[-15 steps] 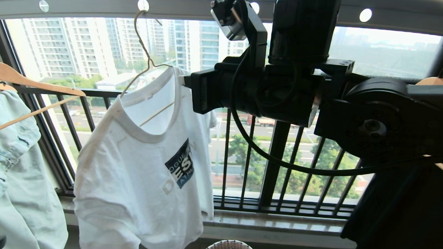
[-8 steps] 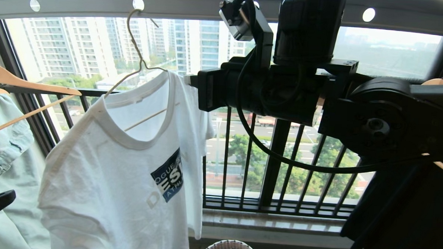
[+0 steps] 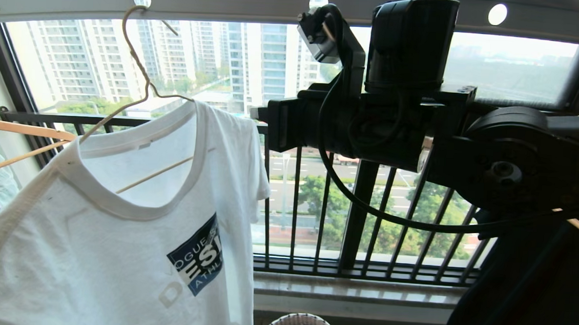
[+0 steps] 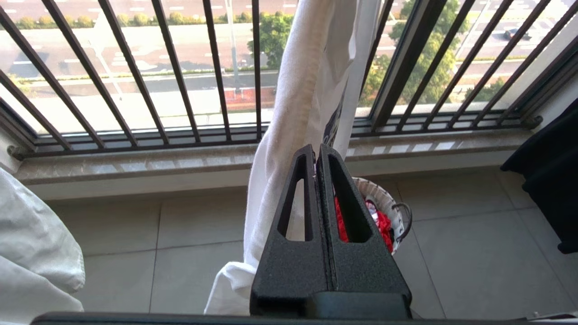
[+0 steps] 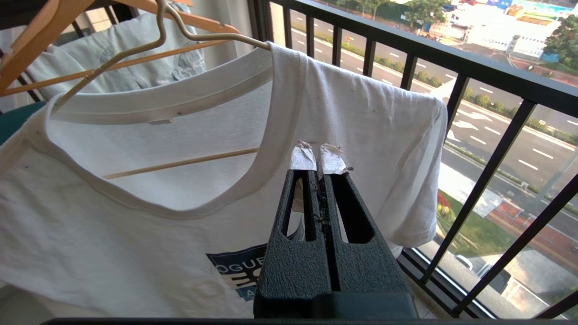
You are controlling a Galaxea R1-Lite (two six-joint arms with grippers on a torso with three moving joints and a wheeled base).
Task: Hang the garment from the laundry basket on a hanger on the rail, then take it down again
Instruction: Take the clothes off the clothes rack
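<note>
The hanging half looks done: the garment [image 3: 120, 243] is draped over the hanger [image 3: 137, 73], whose hook sits in a hole of the rail [image 3: 238, 4] — so what is left, as I judge it, is taking it down again.

The right hand [image 5: 321, 155] is raised level with the shirt's shoulder, fingers pressed together, its taped tips just in front of the cloth beside the collar; whether they nip any fabric cannot be told. The left hand [image 4: 316, 151] is lower, fingers also pressed together, with the shirt's side edge hanging just beyond its tips and no cloth plainly between them. The laundry basket [image 4: 392, 205] stands on the floor below and past that hand, a red garment [image 4: 384, 225] in it.

The shirt is white with a ribbed round collar and a navy chest graphic. It hangs slack and tilted, one shoulder higher than the other, one short sleeve drooping toward the window bars.
</note>
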